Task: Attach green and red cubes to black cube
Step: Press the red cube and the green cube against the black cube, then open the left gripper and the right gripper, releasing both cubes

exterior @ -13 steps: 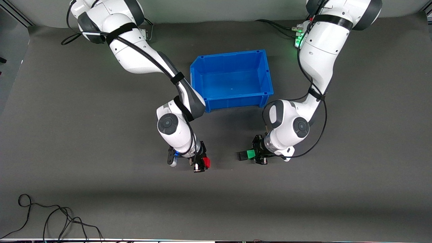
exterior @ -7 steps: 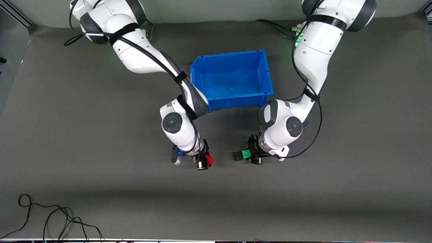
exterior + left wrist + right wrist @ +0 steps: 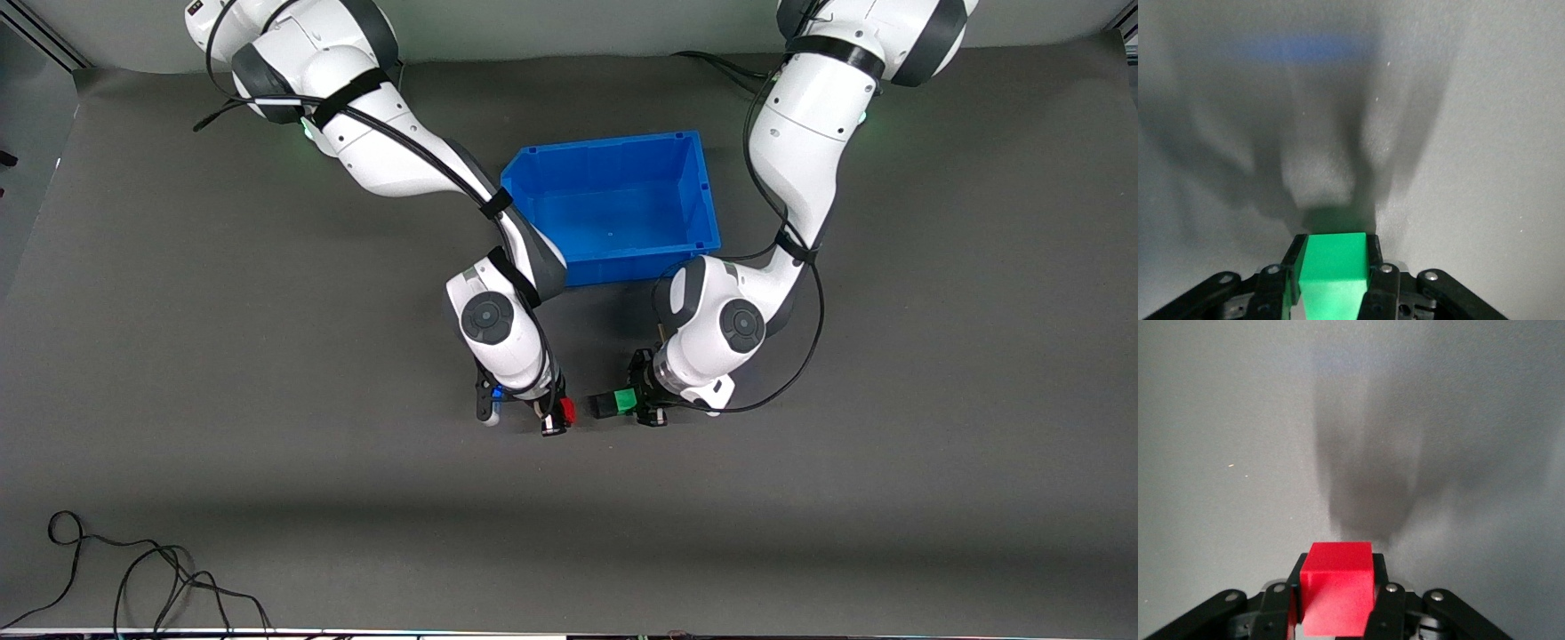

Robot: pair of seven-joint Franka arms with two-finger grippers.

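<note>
My left gripper (image 3: 635,402) is shut on the green cube (image 3: 627,401), seen between its fingers in the left wrist view (image 3: 1336,263). The black cube (image 3: 602,405) sits against the green cube's face that points toward the right arm's end. My right gripper (image 3: 556,414) is shut on the red cube (image 3: 567,410), also seen in the right wrist view (image 3: 1338,587). Both are held low over the grey mat. A small gap separates the red cube from the black cube. The black cube does not show plainly in either wrist view.
The blue bin (image 3: 702,191) stands empty, farther from the front camera than both grippers, between the two arms. A black cable (image 3: 133,569) lies coiled near the table's front edge at the right arm's end.
Both grippers have moved toward each other with their cubes. The gap between the red cube and the black cube has shrunk to a narrow slit.
</note>
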